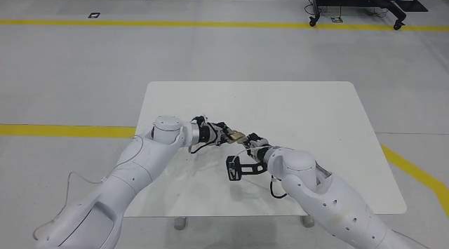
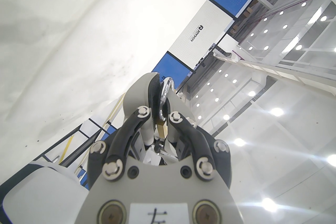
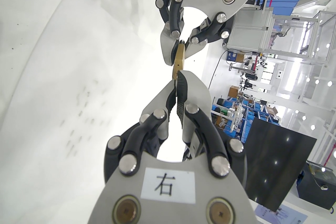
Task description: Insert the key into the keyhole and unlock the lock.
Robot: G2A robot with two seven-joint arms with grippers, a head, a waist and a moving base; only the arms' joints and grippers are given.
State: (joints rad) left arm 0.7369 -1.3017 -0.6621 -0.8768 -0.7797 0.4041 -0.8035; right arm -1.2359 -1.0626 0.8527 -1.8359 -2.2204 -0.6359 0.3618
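Small brass padlock (image 3: pixel 178 65) clamped in left gripper (image 3: pixel 179 53) over white table (image 1: pixel 316 109). Right gripper (image 3: pixel 176 82), fingers (image 3: pixel 195 93) pressed together, touches the padlock's free end. What they pinch is hidden.

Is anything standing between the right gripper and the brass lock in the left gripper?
Nothing visible does. The right gripper has its shut fingertips right at the near end of the brass lock, which the left gripper clamps from the other side. Whether a key is already in it cannot be told.
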